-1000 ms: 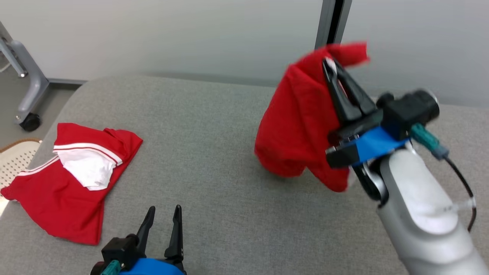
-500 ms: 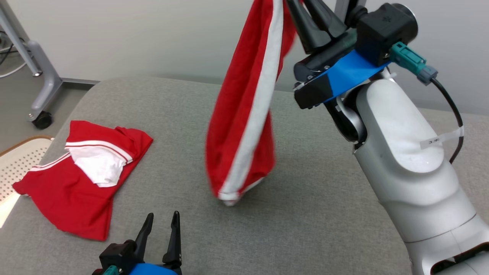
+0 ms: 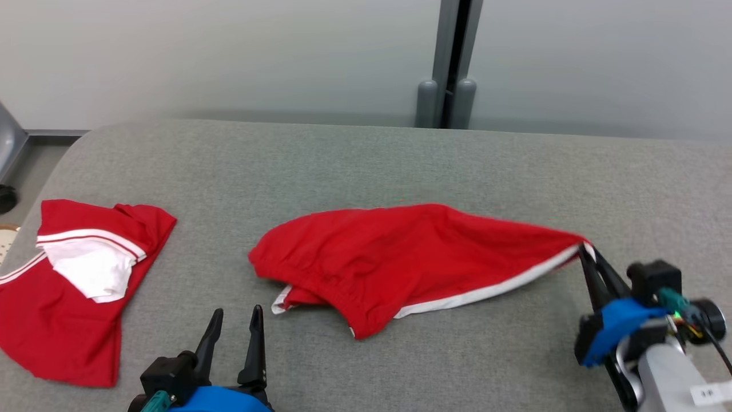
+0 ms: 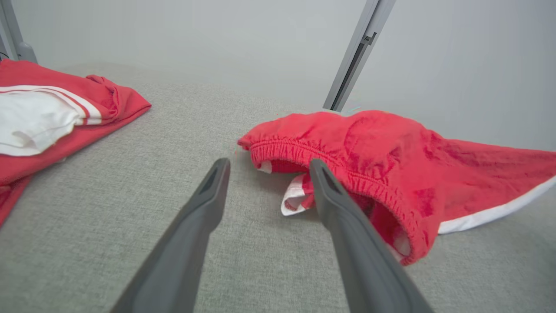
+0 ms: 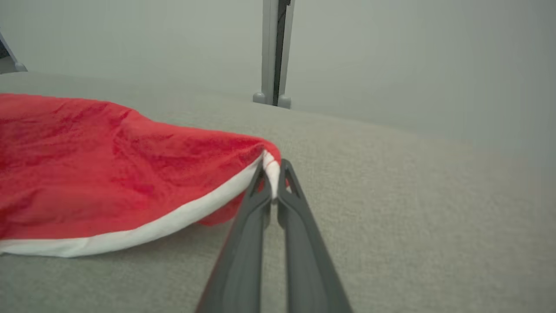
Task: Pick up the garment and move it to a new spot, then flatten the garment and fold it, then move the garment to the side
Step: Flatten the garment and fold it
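The garment (image 3: 412,257) is a pair of red shorts lying across the middle of the head view on the grey surface (image 3: 366,160), drawn out long from the centre toward the right. Its gathered waistband (image 4: 304,152) sits bunched at the left end, with a bit of white cloth poking out beneath it. A white trim (image 3: 486,292) runs along the lower edge up to the right-hand corner. That corner is pinched between the fingers of the right gripper (image 3: 584,249), which are clamped tight on the trim. There the cloth rides just off the surface, with shadow under it. The right arm comes in low from the lower right of the frame, fingers slanting up and to the left. The left gripper (image 3: 237,312) sits at the lower left, its fingers spread wide and pointing up the frame, near the waistband end. In the left wrist view one finger crosses the waistband, though contact cannot be made out. A second red garment (image 3: 74,286) with white stripes lies crumpled at the left edge, well apart from the shorts. A grey post (image 3: 452,63) stands against the pale wall (image 3: 229,57) at the top centre.
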